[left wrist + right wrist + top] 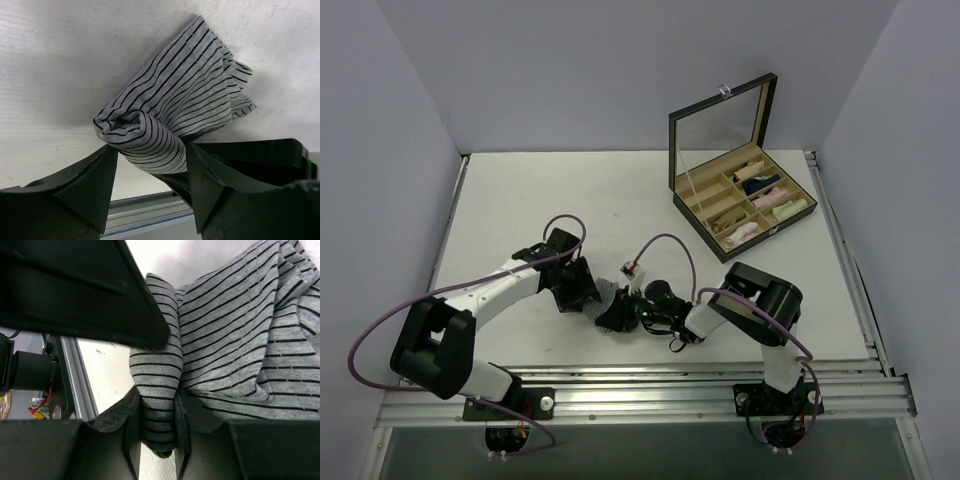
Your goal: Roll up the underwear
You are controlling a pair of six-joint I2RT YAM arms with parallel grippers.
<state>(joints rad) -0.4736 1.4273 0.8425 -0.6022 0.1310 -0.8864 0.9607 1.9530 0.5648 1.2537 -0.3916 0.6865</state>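
— Where is the underwear [185,95] found?
— It is laid on the table [520,200], toward the near side and about midway from left to right, between the two grippers. One end is rolled up and the rest is left loose.
— How is the left gripper [152,150] set?
— Its jaws are spread wide, with the rolled end placed between them.
— And the right gripper [157,425]?
— It is closed narrowly, and a fold of the striped cloth is pinched between its fingers.

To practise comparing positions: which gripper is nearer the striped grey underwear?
Right. The right gripper is clamped on a fold of the underwear; the left gripper stands open, its fingers either side of the rolled end.
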